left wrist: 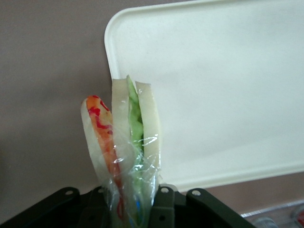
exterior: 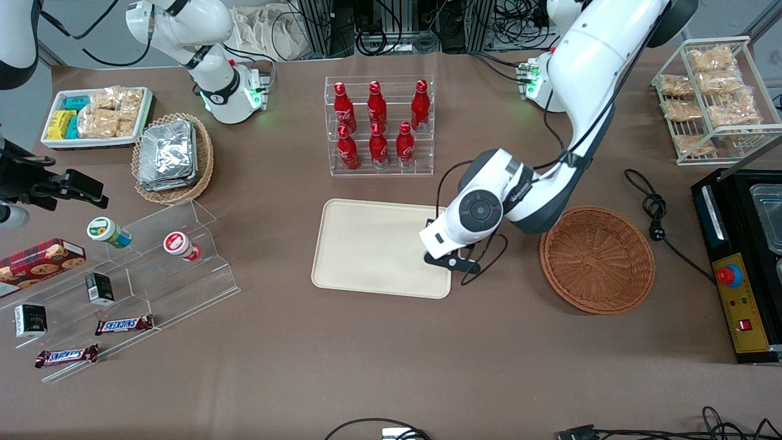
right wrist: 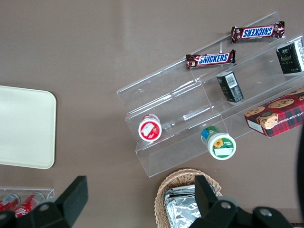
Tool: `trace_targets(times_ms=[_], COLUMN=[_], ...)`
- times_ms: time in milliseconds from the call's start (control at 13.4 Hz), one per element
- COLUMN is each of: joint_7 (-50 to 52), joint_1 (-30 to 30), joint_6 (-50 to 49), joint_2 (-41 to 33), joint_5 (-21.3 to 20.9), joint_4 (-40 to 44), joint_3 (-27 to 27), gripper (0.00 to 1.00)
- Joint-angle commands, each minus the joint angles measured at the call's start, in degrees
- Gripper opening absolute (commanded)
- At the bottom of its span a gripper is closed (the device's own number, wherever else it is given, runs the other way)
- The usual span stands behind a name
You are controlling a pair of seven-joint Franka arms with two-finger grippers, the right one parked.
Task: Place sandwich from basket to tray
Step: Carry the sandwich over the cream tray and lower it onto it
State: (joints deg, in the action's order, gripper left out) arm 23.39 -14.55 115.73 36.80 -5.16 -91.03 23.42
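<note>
I am in the carrying step: my hand (exterior: 452, 261) is closed on the sandwich (left wrist: 124, 142), gripping it at its wrapped lower end, so the wedge stands out from between my fingers with the clear film around it. In the wrist view I see pale bread, a green stripe and an orange-red stripe, and under it the corner of the tray (left wrist: 228, 95). The sandwich is therefore in the air, over the tray's edge that is toward the basket (exterior: 597, 260), not yet resting on the tray. In the front view my hand hangs at that same edge of the tray (exterior: 366, 244), and the sandwich itself is hidden there by my wrist. The basket stands beside the tray on the counter (exterior: 391, 354), to its right in the front view, and it looks empty now.

I judge that the next move should bring the sandwich more toward the middle of the tray, because now it is only at the rim and could fall half on the counter. Then I should lower it until it touches the flat surface, and only after that open my fingers
</note>
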Motion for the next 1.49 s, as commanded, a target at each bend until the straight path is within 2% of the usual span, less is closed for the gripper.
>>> trace_targets(times_ms=[0,373,894,969,1043,1118,1416], joint_7=[2.7,2.5,2.7,2.8,3.0,2.9,2.8], joint_1=[-2.8,-2.9,-5.5,-5.5,-5.5,-5.3,-4.8], joint_6=[-0.2,3.3,6.3,6.3,6.3,6.4,6.1], joint_2=[3.3,8.3,11.6,12.0,12.5,12.7,11.7], joint_5=[-2.9,-3.3,-3.5,-5.1,-7.4,-8.3,-8.4], joint_4=[2.4,2.5,4.9,4.9,4.8,4.6,4.7], joint_3=[-0.5,-0.4,-0.7,-0.7,-0.7,-0.7,-0.7], gripper=[0.06,0.06,0.08,0.14,0.5,0.99,1.0])
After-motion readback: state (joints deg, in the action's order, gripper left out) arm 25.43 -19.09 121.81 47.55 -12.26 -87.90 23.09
